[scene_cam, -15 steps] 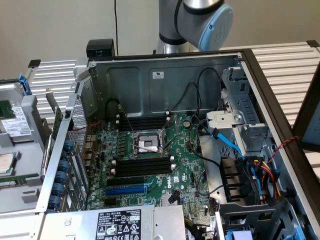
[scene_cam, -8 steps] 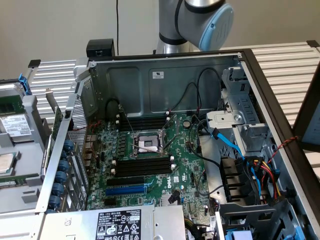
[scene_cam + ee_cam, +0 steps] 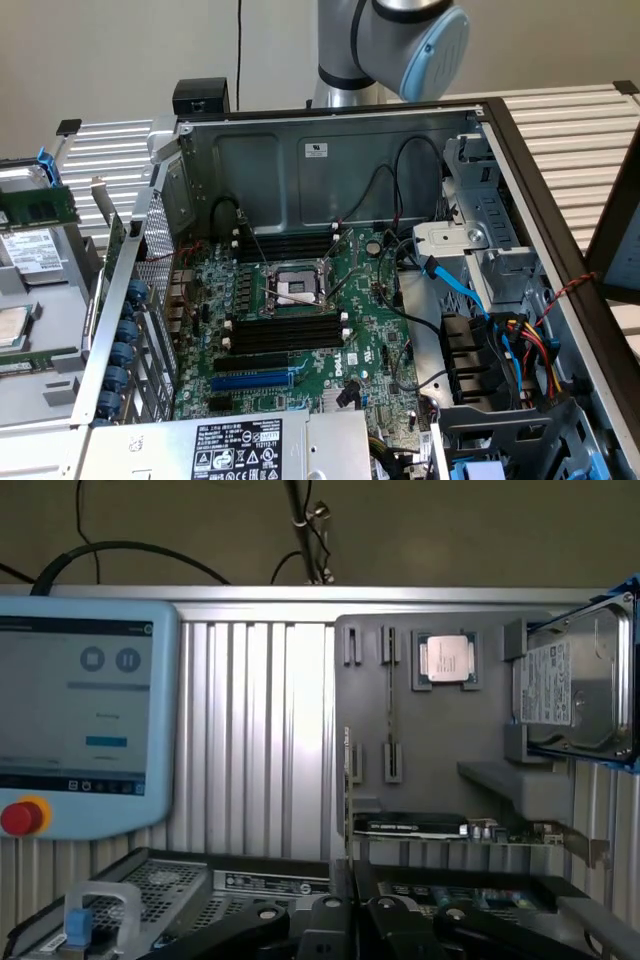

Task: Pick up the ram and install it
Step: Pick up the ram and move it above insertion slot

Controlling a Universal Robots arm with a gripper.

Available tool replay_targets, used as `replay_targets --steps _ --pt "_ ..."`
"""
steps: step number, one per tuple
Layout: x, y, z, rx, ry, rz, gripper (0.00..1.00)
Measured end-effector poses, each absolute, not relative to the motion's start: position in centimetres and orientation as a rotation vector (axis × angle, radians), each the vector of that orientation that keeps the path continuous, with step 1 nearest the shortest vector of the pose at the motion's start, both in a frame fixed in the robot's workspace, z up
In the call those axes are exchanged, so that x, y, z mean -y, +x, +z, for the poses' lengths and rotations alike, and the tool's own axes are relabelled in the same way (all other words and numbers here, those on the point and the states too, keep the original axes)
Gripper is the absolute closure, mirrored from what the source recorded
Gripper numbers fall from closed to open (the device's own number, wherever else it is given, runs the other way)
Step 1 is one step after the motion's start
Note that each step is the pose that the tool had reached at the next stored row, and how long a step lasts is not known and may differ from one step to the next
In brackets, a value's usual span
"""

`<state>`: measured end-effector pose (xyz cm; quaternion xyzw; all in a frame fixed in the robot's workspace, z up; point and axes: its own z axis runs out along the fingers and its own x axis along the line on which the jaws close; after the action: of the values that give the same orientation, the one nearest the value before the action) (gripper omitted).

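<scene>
Green ram [image 3: 38, 207] is held above the grey tray [image 3: 450, 730] at the bench's [image 3: 570, 130] edge, exterior view's left, long axis across that view. Hand [image 3: 352, 925], narrow and closed on the ram, faces the tray, well apart

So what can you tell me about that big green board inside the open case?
The green board lies flat in the bottom of the open metal case, face up. A square metal-framed socket sits near its middle, with rows of empty black slots with white end clips on two sides and a blue slot beside one row.
</scene>
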<state>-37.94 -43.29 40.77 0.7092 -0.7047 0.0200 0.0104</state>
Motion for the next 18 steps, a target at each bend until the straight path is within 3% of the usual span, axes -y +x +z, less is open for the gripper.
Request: replay_targets --steps 18 --pt "43.1 -32.0 40.8 2.199 2.214 0.062 0.88"
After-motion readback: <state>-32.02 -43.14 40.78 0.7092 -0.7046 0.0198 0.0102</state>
